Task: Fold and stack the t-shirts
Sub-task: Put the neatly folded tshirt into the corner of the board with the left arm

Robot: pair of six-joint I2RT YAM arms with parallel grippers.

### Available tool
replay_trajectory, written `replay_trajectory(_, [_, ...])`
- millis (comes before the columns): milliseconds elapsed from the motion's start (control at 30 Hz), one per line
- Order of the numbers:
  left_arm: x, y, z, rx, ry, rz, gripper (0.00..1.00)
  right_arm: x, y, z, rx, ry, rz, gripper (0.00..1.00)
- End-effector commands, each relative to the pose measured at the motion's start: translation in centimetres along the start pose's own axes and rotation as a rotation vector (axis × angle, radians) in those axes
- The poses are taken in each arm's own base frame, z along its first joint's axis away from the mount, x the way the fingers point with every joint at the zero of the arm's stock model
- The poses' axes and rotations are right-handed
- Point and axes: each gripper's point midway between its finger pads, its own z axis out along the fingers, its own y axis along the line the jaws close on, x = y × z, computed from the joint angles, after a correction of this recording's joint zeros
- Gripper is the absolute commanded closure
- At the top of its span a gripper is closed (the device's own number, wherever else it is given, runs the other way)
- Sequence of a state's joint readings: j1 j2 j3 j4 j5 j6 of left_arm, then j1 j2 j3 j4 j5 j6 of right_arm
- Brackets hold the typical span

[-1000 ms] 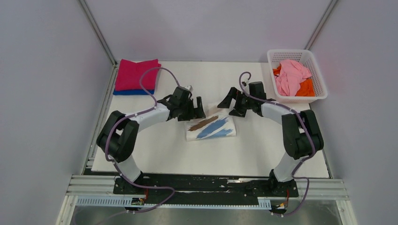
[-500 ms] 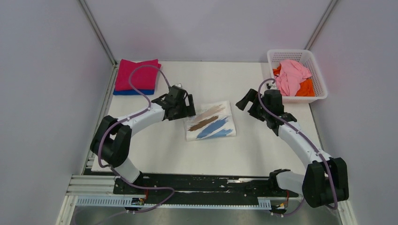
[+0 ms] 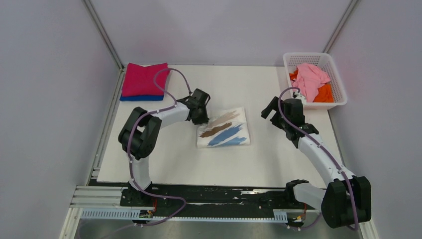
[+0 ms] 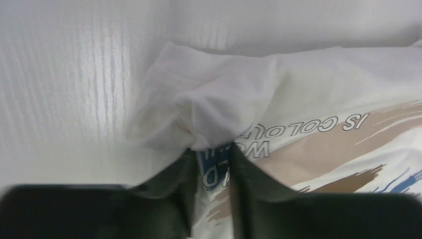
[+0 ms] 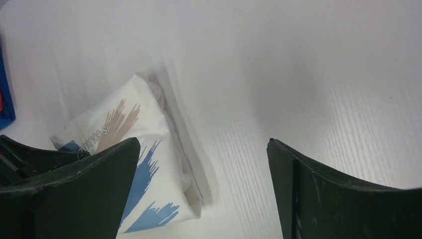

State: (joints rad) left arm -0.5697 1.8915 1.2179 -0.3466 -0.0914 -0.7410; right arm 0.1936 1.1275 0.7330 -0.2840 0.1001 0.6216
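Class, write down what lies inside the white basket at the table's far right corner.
A crumpled pale pink t-shirt lies on an orange t-shirt in the basket. Anything beneath them is covered.

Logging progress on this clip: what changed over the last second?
The left tool swung to the left edge of the printed t-shirt and pinched it. The right tool, open, pulled away rightward toward the basket. The printed t-shirt, the magenta-and-blue stack and the basket's contents stayed put.
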Motion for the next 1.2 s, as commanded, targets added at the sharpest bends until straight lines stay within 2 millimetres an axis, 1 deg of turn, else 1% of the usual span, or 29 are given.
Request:
replay_trajectory(0, [1.8,-0.5,2.0,-0.072,0.048,0.062,0.78,-1.4,-1.0,-0.5,0.031,-0.067,-0.005,0.0])
replay_trajectory(33, [2.2,0.1,2.2,-0.116,0.068,0.08,0.86,-1.5,-1.1,-0.5,0.03,-0.072,-0.007,0.0])
replay_trajectory(67, [0.6,-0.1,1.9,-0.146,0.023,0.089,0.98,-1.6,-1.1,-0.6,0.028,-0.078,-0.01,0.0])
replay_trajectory(100, [0.7,0.8,1.8,-0.202,0.035,0.107,1.0,-1.7,-1.1,-0.7,0.028,-0.083,-0.013,0.0])
replay_trajectory(133, [-1.3,0.9,1.3,-0.246,-0.025,0.127,1.0,-1.8,-1.2,-0.7,0.028,-0.091,-0.014,0.0])
replay_trajectory(167, [-2.2,2.1,0.7,-0.321,-0.055,0.15,1.0,-1.9,-1.2,-0.7,0.03,-0.094,-0.017,0.0])
replay_trajectory(200, [-3.8,1.8,0.0,-0.339,-0.095,0.181,1.0,-2.0,-1.2,-0.8,0.026,-0.1,-0.02,0.0])
replay_trajectory(233, [-5.0,2.8,-0.7,-0.405,-0.135,0.207,1.0,-2.0,-1.1,-0.8,0.021,-0.104,-0.025,0.0])
replay_trajectory(333, [-9.3,3.5,-2.8,-0.506,-0.241,0.322,1.0,-2.1,-1.0,-0.7,0.01,-0.11,-0.039,0.0])
replay_trajectory(433, [-13.4,5.4,-4.4,-0.663,-0.361,0.385,1.0,-2.1,-0.9,-0.5,0.001,-0.117,-0.047,0.0])
replay_trajectory(467, [-15.0,6.1,-4.6,-0.69,-0.387,0.396,1.0,-2.1,-0.8,-0.4,-0.009,-0.118,-0.05,0.0])
replay_trajectory(500, [-15.9,6.5,-4.7,-0.701,-0.402,0.396,1.0,-2.0,-0.7,-0.3,-0.016,-0.118,-0.052,0.0])
replay_trajectory(533, [-17.5,7.3,-4.8,-0.709,-0.416,0.395,1.0,-1.9,-0.7,-0.2,-0.024,-0.12,-0.056,0.0])
replay_trajectory(567, [-18.2,7.6,-4.7,-0.702,-0.417,0.396,1.0,-1.8,-0.6,-0.1,-0.031,-0.121,-0.059,0.0])
replay_trajectory(600, [-19.8,8.4,-5.0,-0.706,-0.433,0.391,1.0,-1.9,-0.6,-0.1,-0.033,-0.124,-0.062,0.0])
replay_trajectory(633, [-20.5,8.6,-5.0,-0.697,-0.436,0.397,1.0,-1.9,-0.6,0.0,-0.033,-0.128,-0.064,0.0])
replay_trajectory(667, [-22.0,9.4,-5.4,-0.706,-0.462,0.399,1.0,-2.0,-0.7,0.0,-0.029,-0.134,-0.065,0.0])
replay_trajectory(700, [-22.9,9.7,-5.6,-0.711,-0.479,0.403,1.0,-2.0,-0.9,0.1,-0.022,-0.141,-0.068,0.0])
replay_trajectory(733, [-24.3,10.4,-6.0,-0.73,-0.512,0.418,1.0,-2.1,-0.9,0.2,-0.021,-0.144,-0.073,0.0])
replay_trajectory(800, [-26.6,11.6,-6.7,-0.781,-0.573,0.425,1.0,-2.1,-0.8,0.4,-0.025,-0.14,-0.085,0.0])
replay_trajectory(833, [-27.6,11.8,-7.0,-0.781,-0.593,0.427,1.0,-2.0,-0.9,0.5,-0.023,-0.137,-0.089,0.0])
replay_trajectory(867, [-28.6,12.6,-6.9,-0.793,-0.6,0.446,1.0,-1.9,-0.9,0.6,-0.02,-0.134,-0.092,0.0])
replay_trajectory(900, [-29.8,12.5,-7.2,-0.786,-0.613,0.471,1.0,-1.9,-1.0,0.8,-0.016,-0.134,-0.095,0.0])
replay_trajectory(933, [-30.4,13.3,-6.9,-0.795,-0.614,0.471,1.0,-1.9,-1.1,0.9,-0.008,-0.134,-0.098,0.0])
replay_trajectory(967, [-31.4,13.3,-7.3,-0.797,-0.626,0.487,1.0,-1.9,-1.3,1.1,-0.001,-0.133,-0.101,0.0])
replay_trajectory(1000, [-31.9,13.9,-7.0,-0.806,-0.627,0.49,1.0,-1.9,-1.4,1.2,0.006,-0.133,-0.103,0.0])
replay_trajectory(1033, [-32.6,14.0,-7.4,-0.815,-0.639,0.492,1.0,-1.8,-1.5,1.3,0.009,-0.133,-0.105,0.0])
replay_trajectory(1067, [-33.0,14.6,-7.4,-0.824,-0.645,0.483,1.0,-1.8,-1.6,1.6,0.015,-0.13,-0.106,0.0])
replay_trajectory(1167, [-34.4,15.2,-7.9,-0.796,-0.667,0.49,1.0,-1.7,-1.8,2.0,0.027,-0.121,-0.108,0.0])
